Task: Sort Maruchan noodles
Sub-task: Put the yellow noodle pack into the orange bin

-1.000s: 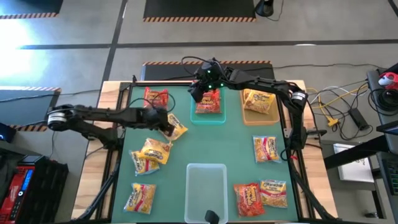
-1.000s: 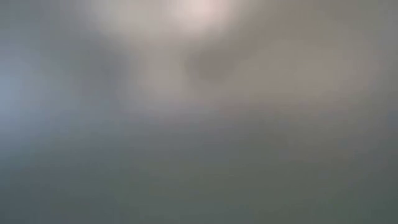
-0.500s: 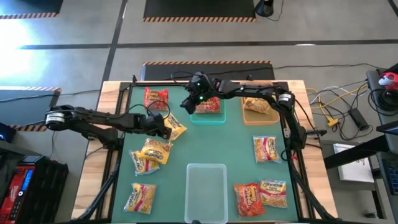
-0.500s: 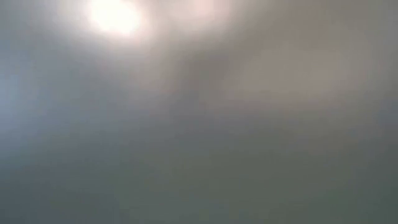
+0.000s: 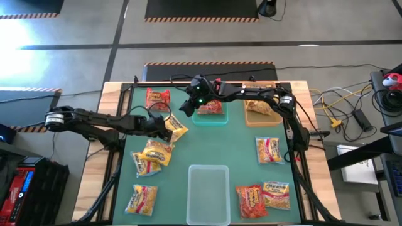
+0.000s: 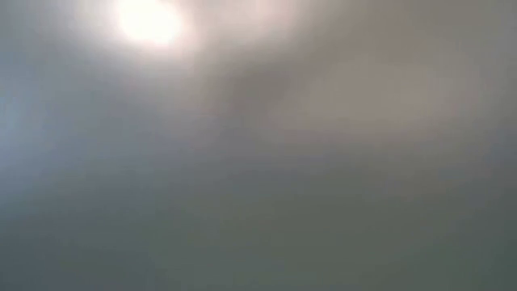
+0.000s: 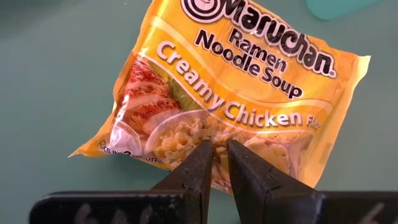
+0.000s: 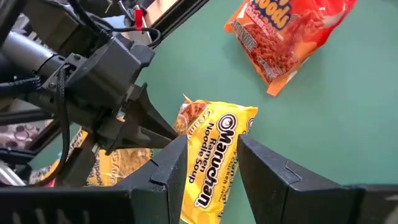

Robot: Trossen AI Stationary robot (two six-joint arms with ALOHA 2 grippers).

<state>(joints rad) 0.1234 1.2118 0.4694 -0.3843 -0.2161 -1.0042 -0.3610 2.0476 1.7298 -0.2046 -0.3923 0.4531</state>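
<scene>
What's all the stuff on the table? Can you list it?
red packets: three, red, one far left, one in the teal bin, one front right
yellow packets: about seven, yellow, both sides and in the tan bin
teal bin: one, teal, far middle
tan bin: one, tan, beside it
clear bin: one, see-through, front middle
left pincer: dark, nearly shut, just over Creamy Chicken packet
right pincer: dark, open, by the teal bin

Low view wholly blurred to grey haze; red packet (image 8: 292, 34) cut off by the right wrist picture's edge.
</scene>
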